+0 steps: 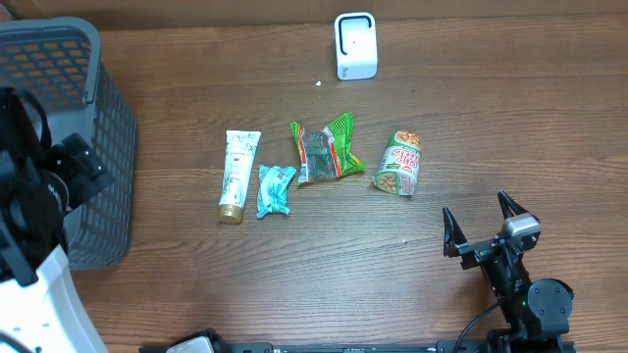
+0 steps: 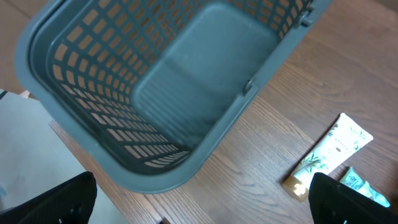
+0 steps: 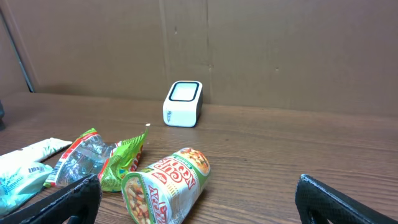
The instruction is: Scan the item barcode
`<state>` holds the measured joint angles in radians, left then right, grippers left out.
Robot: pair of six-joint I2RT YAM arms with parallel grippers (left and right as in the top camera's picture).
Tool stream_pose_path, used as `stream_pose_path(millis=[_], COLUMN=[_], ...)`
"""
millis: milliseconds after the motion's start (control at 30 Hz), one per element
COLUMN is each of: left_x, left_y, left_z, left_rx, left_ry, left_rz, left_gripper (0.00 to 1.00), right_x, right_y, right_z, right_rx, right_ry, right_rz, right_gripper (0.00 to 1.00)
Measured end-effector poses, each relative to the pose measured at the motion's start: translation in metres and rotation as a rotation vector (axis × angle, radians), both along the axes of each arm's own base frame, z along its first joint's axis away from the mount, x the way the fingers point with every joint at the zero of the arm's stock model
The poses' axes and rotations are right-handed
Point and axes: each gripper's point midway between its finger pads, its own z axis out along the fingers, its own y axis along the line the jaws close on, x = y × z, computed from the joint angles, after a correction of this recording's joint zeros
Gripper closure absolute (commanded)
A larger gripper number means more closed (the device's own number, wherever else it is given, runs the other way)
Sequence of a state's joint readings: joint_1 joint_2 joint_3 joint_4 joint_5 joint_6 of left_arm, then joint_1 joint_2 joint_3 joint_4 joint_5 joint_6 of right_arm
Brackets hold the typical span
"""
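nothing picked yet, scan not begun
my right claw (image 1: 476,214) is wide open and empty; the noodle cup (image 1: 400,164) lies on its side near it, so next i must grasp it for the scanner (image 1: 355,45).

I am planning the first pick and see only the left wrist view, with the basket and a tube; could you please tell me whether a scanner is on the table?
Observer: Yes, a white scanner stands at the far edge of the table, beyond the row of items.
Operator: Thank you. What else lies in that row?
Observer: To the right of the tube and a teal packet lie a green snack bag and a noodle cup on its side.
Operator: And where is the right arm?
Observer: The right gripper is at the near edge, nearest the cup, its fingers open and holding nothing.
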<state>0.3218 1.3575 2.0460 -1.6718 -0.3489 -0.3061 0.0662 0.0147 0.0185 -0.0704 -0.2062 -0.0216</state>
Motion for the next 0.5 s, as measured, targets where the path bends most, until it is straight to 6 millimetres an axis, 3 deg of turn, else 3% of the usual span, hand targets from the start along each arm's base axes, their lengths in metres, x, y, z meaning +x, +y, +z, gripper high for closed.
stream_pose_path(millis=[500], left_x=[0.032], left_y=[0.005], left_z=[-0.034], left_rx=[-0.069], left_ry=[0.115], left_rz=[-0.017], left_gripper=[0.00], right_x=[0.000], right_y=[0.000], right_z=[0.000], right_rx=[0.000], right_ry=[0.000], right_rz=[0.000], right_gripper=[0.00])
